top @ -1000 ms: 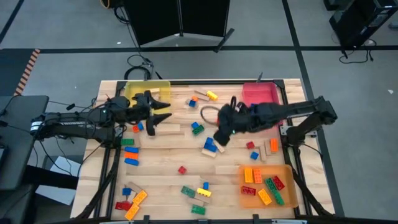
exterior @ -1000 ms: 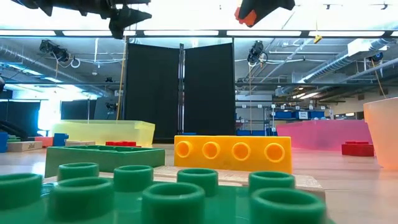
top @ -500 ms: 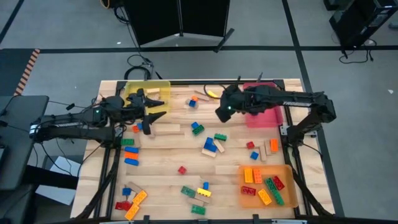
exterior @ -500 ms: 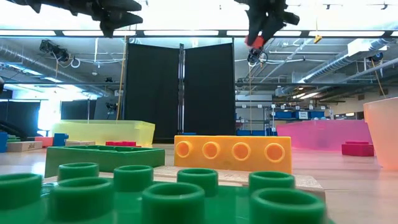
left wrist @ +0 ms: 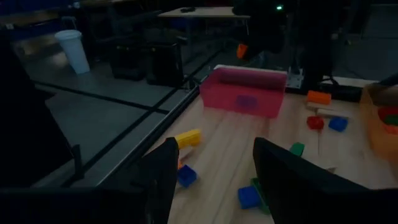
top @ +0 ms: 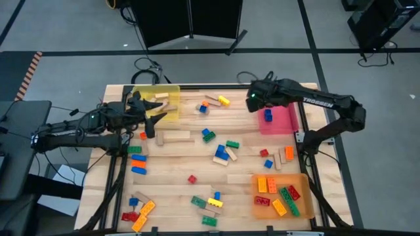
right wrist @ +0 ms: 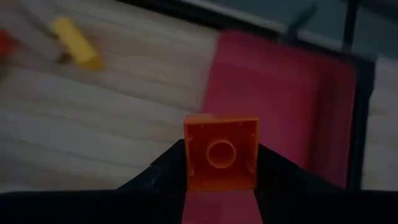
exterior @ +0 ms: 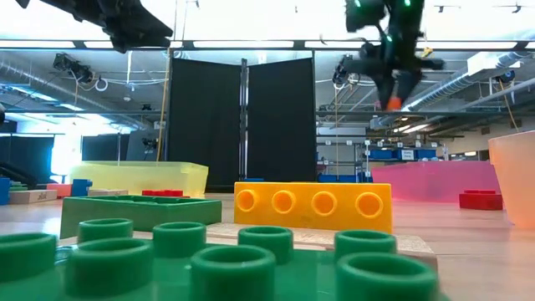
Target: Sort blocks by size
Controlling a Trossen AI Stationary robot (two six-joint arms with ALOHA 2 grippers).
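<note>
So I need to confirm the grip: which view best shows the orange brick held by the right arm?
Right wrist view: the orange brick fills the centre, clamped between the fingers. Low view shows a speck; left wrist a blur; high view hides it.

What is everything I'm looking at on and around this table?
Loose blocks: many, red, blue, green, orange, yellow and tan wood, scattered over the table.
Table: one, pale wood.
Yellow tray: one, far left corner.
Pink tray: one, far right, one blue block inside.
Orange tray: one, near right, holds sorted blocks.
Black screen: one, behind the table.
Left gripper: open, empty, beside the yellow tray.
Right gripper: shut on a small orange block, above the pink tray's edge.
</note>
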